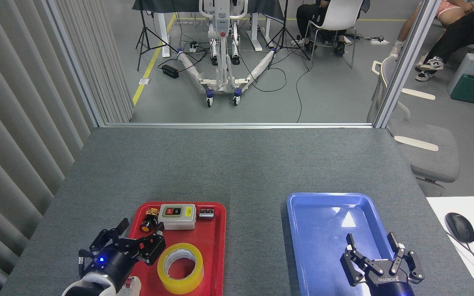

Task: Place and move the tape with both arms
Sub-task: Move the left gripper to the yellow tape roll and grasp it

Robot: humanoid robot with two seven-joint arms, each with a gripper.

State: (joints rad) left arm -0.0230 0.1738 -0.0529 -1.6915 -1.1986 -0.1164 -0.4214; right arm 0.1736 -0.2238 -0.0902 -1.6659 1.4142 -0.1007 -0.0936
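The tape (180, 267), a yellow translucent roll with a white core, lies flat in the red tray (215, 263) near its front. My left gripper (140, 232) is open just left of the roll, its fingers spread over the tray's left edge and not touching the tape. My right gripper (372, 243) stands open over the front part of the blue tray (319, 213), with nothing between its fingers.
At the back of the red tray sit a grey switch box (176, 216), a small yellow-and-black button (149, 219) and a small black part (206, 212). A white-and-red object (132, 284) lies by the left wrist. A mouse (459, 227) rests on the white desk at right.
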